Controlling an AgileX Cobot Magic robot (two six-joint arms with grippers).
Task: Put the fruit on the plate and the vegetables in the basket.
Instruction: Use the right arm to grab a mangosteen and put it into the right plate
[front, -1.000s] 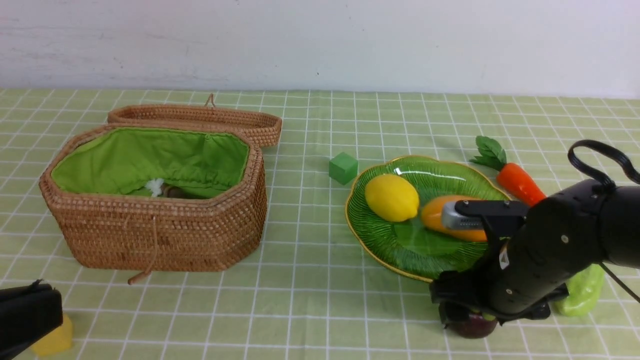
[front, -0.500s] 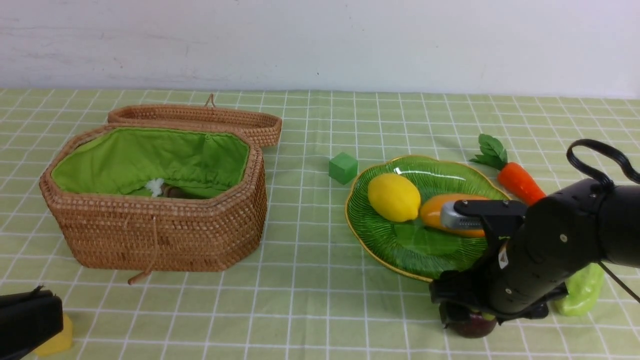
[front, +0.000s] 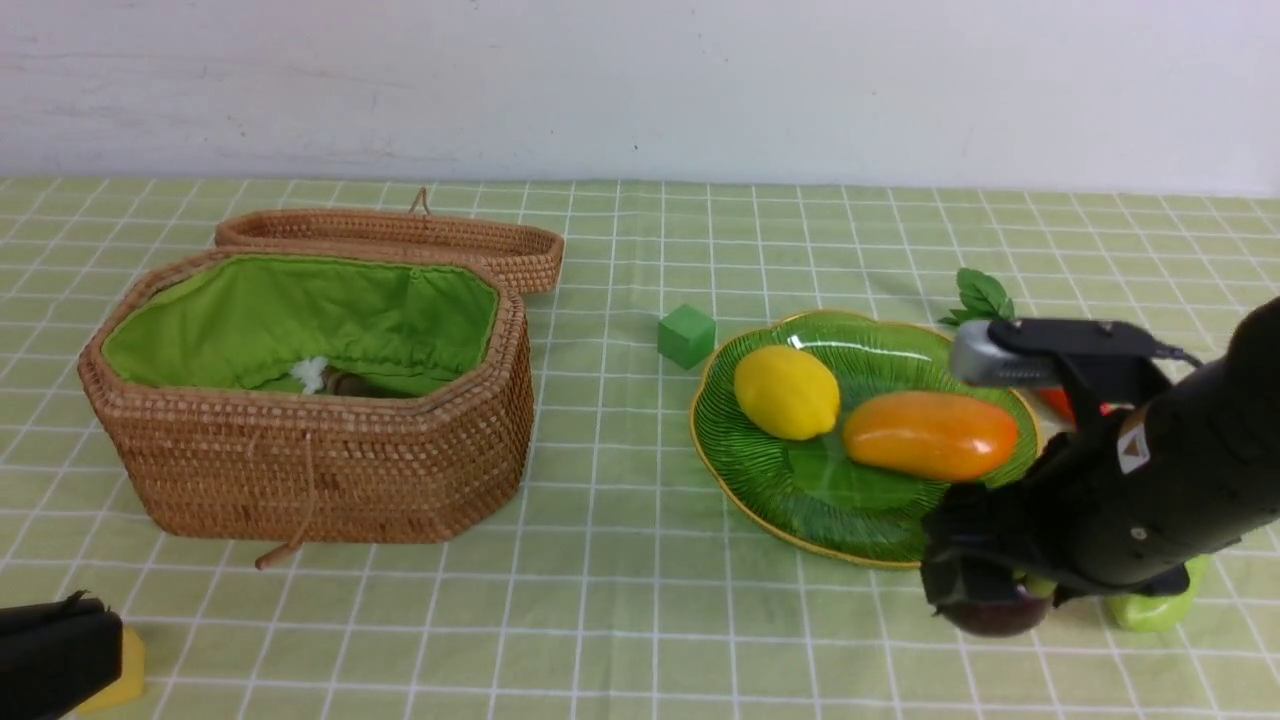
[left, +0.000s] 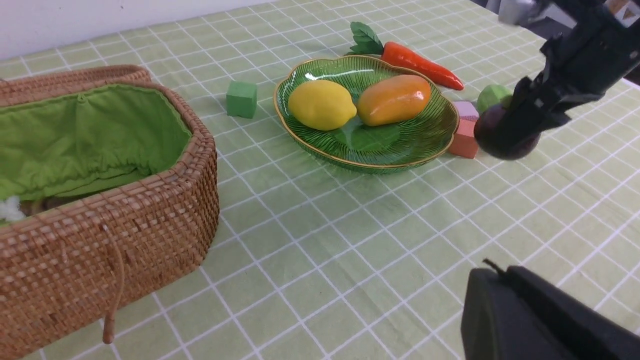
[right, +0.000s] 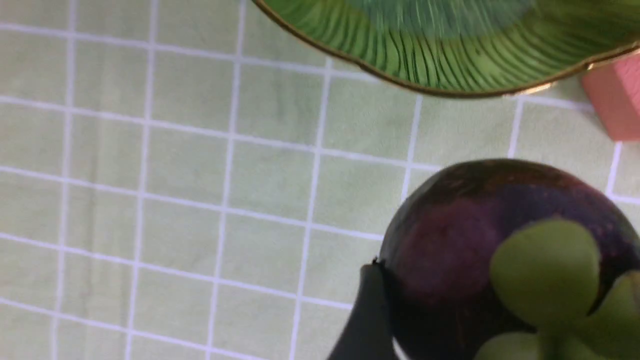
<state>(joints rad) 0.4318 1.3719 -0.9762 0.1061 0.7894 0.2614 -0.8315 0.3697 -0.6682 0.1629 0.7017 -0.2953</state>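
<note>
The right gripper (front: 985, 590) is clamping its jaws on the mangosteen (front: 992, 615), gripping the dark body from the sides so that the green top is staying free (this is showing best in the right wrist view). The fruit is hanging just beside the near edge of the plate (front: 800, 505), and it seems to be well clear of the cloth, probably because the rim must be passed before lowering.

The lemon (front: 787, 393) and the mango (front: 930, 435) are lying on the plate side by side, so the free place is toward the near part.

The left gripper (front: 60, 645) is staying raised with its jaws together, holding nothing, with a yellow cube (front: 115, 675) showing behind it.

The carrot (left: 420, 62) is lying behind the plate, and the pale green piece (front: 1155, 605) is sitting just beside the held fruit. Two pink cubes (left: 462, 142) are touching the rim there and could be knocked.

The basket (front: 330, 470) is standing open, well apart, with its lid (front: 400, 235) behind it. What is lying inside, I cannot tell.
</note>
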